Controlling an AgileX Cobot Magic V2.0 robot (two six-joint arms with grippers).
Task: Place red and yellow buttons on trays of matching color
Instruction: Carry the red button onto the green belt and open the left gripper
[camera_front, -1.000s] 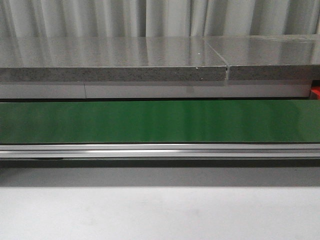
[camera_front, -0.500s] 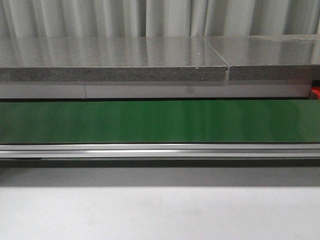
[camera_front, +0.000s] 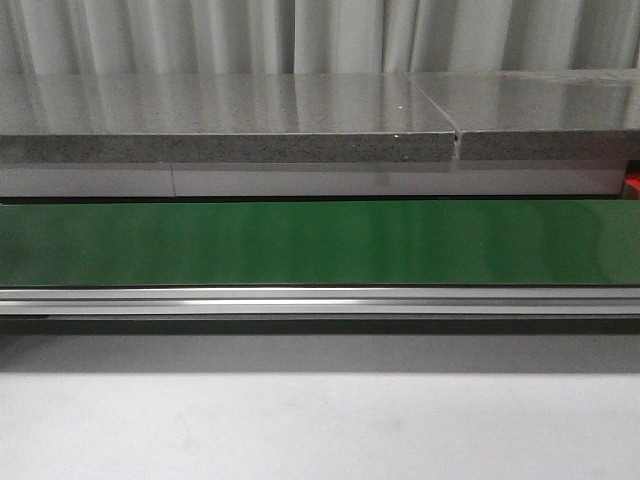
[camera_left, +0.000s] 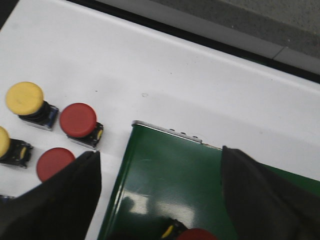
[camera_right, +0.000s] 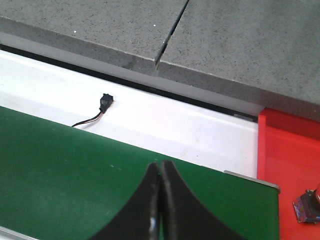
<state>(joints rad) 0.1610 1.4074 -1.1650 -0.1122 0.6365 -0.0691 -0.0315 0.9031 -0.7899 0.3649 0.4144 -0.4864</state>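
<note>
In the left wrist view my left gripper (camera_left: 160, 152) is open above the end of the green belt (camera_left: 165, 175). A red button (camera_left: 197, 234) sits on the belt between the fingers, at the frame's edge. On the white table beside the belt lie two yellow buttons (camera_left: 25, 97) (camera_left: 2, 142) and two red buttons (camera_left: 78, 120) (camera_left: 54, 162). In the right wrist view my right gripper (camera_right: 161, 165) is shut and empty over the belt (camera_right: 60, 170). The red tray (camera_right: 285, 160) lies past the belt's end, with part of a button's base (camera_right: 307, 207) in it. The yellow tray is out of view.
The front view shows only the green belt (camera_front: 320, 240), its metal rail (camera_front: 320, 300), a grey stone ledge (camera_front: 230, 120) behind and a sliver of red (camera_front: 632, 185) at the far right. A small black connector with a wire (camera_right: 105, 102) lies on the white strip.
The front view has shifted very slightly sideways. Nothing on the belt has changed and no gripper has entered that view.
</note>
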